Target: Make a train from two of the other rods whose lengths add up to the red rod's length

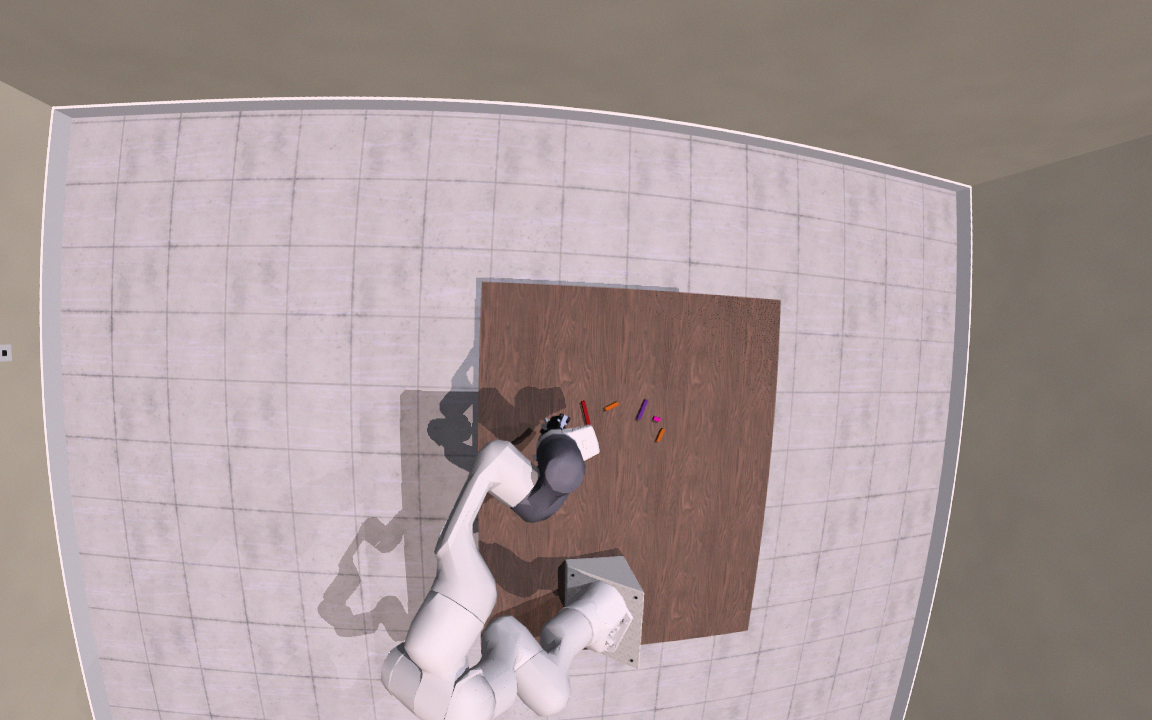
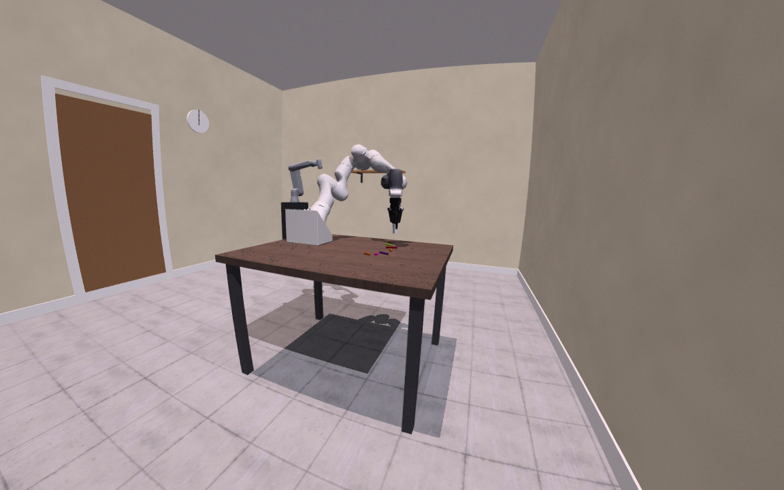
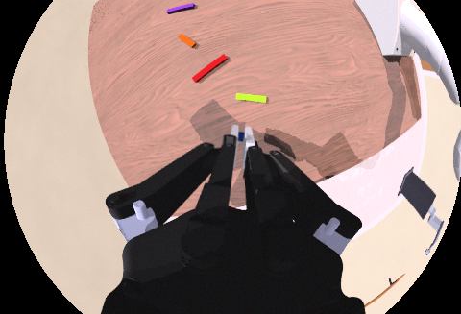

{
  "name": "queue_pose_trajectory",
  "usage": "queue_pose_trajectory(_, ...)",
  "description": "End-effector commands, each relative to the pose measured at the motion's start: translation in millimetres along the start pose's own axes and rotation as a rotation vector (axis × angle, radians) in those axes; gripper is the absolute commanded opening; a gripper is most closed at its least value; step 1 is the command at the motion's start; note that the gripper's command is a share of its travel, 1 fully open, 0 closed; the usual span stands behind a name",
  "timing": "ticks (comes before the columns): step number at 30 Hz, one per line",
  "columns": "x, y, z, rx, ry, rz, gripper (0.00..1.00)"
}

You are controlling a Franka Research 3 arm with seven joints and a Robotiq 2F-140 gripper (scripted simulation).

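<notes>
The white seven-joint arm rises from its mount near the middle of one side of the table, arches high over the top and bends down at a dark grey wrist. The black gripper points straight down and hangs above the wood, clear of the surface, toward the table's edge. Its two fingers are drawn nearly together and pinch a small blue rod between the pale tips, as the wrist view shows.
</notes>
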State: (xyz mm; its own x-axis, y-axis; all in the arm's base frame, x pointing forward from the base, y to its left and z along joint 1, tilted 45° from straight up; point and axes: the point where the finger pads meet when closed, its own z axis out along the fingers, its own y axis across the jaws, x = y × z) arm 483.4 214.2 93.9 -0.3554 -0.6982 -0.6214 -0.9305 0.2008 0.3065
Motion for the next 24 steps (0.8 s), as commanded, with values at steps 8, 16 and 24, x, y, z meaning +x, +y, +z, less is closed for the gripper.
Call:
queue_pose_trajectory(8, -1, 9, -24.4, -0.033, -0.003, 0.013, 0.03)
queue_pose_trajectory(16, 4, 5, -26.5, -0.031, -0.006, -0.005, 0.03)
queue_pose_trajectory(24, 66, -31, -42.8, -0.01, -0.023, -0.194, 0.03)
